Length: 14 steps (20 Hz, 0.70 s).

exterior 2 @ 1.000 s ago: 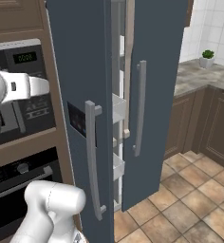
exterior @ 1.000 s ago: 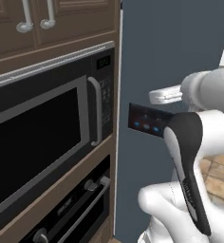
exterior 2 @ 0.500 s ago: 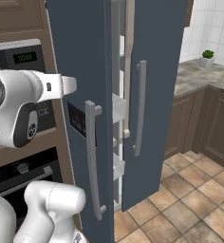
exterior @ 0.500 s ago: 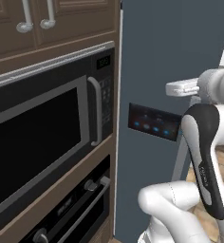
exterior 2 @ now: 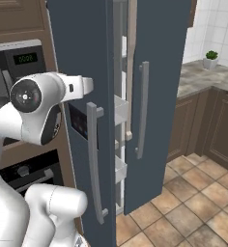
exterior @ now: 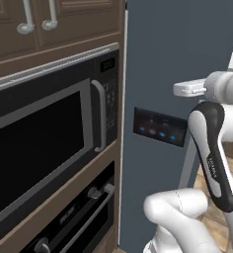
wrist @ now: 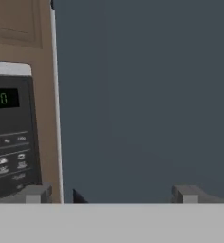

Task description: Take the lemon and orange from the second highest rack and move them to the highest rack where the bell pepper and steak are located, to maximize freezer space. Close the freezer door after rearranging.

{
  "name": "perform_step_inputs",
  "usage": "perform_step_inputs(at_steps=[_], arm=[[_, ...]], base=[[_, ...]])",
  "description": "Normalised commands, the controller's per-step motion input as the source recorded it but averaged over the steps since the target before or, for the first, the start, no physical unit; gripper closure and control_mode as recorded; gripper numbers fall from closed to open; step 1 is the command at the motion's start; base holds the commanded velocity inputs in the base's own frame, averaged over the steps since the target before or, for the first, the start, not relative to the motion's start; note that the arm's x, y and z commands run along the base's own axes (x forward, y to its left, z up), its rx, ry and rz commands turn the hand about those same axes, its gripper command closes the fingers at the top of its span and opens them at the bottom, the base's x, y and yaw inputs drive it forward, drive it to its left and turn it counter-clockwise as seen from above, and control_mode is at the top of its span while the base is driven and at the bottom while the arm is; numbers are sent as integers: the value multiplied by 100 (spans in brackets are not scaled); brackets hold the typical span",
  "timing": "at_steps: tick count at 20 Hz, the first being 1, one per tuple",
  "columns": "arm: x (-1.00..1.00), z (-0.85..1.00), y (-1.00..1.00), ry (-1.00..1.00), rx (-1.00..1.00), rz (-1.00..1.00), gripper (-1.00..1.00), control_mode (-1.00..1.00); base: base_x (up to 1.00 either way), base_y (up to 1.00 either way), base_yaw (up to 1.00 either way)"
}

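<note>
The freezer door [exterior 2: 79, 58] is a tall slate-blue panel with a grey bar handle [exterior 2: 92, 161] and a small black panel [exterior: 158, 127] on its outer face. It stands slightly ajar, and white bins [exterior 2: 120, 109] show in the narrow gap. My gripper [wrist: 111, 193] is open, its fingertips [wrist: 35, 192] wide apart with nothing between them. It faces the door's outer face at about the height of the black panel. The lemon, orange, bell pepper and steak are hidden behind the doors.
A black microwave [exterior: 44, 143] and an oven [exterior: 74, 222] are set into brown cabinetry left of the freezer. A second slate-blue door [exterior 2: 159, 72] with its own handle stands to the right. Farther right are a counter with a small plant [exterior 2: 211, 59] and a tiled floor [exterior 2: 188, 202].
My arm has swung up and the hand has moved sideways towards the freezer door's outer face. The jaws stayed wide apart. The door has not moved.
</note>
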Motion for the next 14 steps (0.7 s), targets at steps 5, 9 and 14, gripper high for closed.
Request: perform_step_inputs(at_steps=[5,9,14], arm=[[55,-1,-1,0,0,0,-100,-100],[59,-5,-4,0,0,0,-100,-100],[68,-9,0,0,0,0,-100,-100]], base=[[0,0,0],[0,0,0],[0,0,0]])
